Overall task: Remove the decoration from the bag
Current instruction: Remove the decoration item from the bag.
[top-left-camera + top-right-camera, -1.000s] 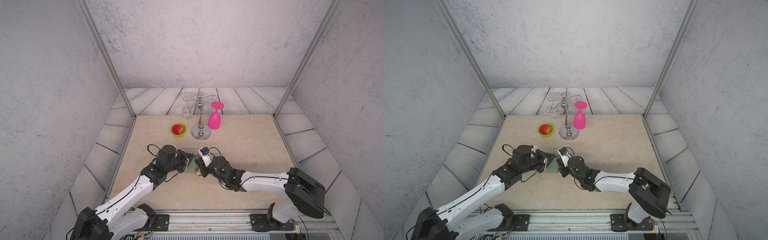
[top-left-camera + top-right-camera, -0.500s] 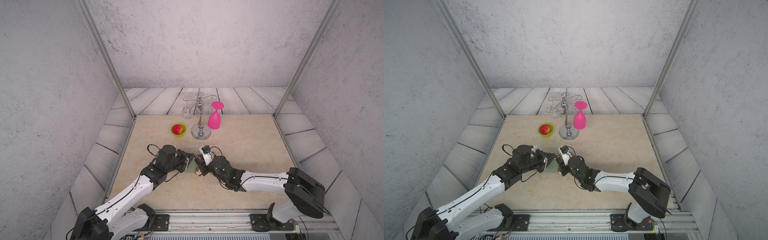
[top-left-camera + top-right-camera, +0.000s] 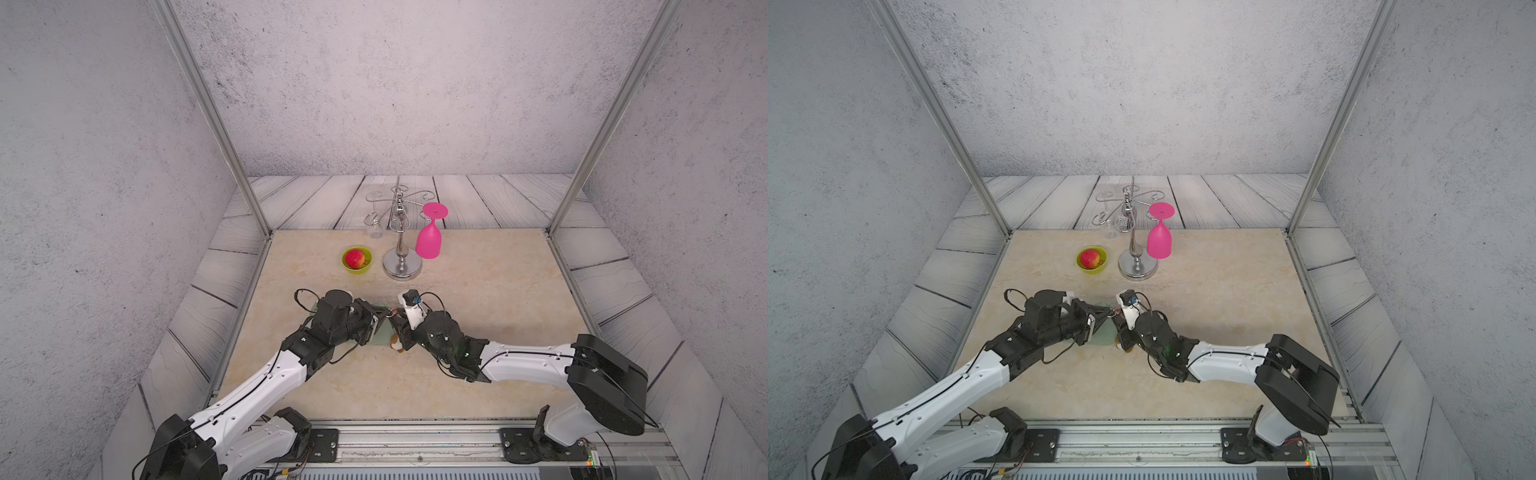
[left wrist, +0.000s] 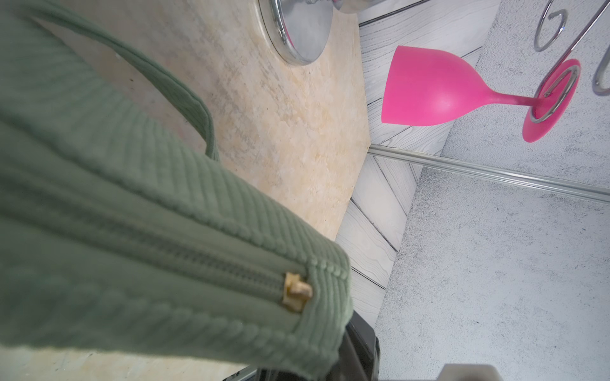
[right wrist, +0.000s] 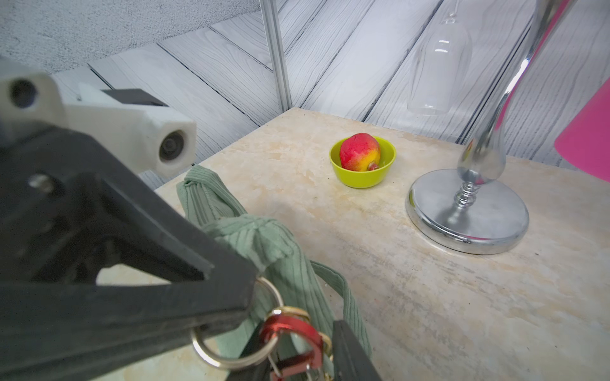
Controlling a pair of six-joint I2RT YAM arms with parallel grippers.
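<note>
Green bag point(image 4: 132, 214) mid-table, ring point(image 5: 204, 353) pinched tight by the left gripper point(image 5: 231, 310). The right gripper point(image 5: 293, 359) straddles the red clasp point(image 5: 290, 333). Gripping? Can't tell. Just beside the bag lies the decoration point(image 3: 397, 344). Unhooking now; next, squeeze that clasp open.

In both top views, a red apple point(image 3: 354, 258) sits in a lime-green bowl point(image 3: 360, 270) near centre. Right of it, a chrome stand point(image 3: 402, 267) holds an upturned pink glass point(image 3: 429, 245).

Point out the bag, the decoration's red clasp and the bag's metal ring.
bag point(image 5: 264, 244), right wrist view, on the bunched ribbed fabric at its end.
red clasp point(image 5: 290, 331), right wrist view, on its upper curved bar.
metal ring point(image 5: 202, 351), right wrist view, on its lower arc.
</note>
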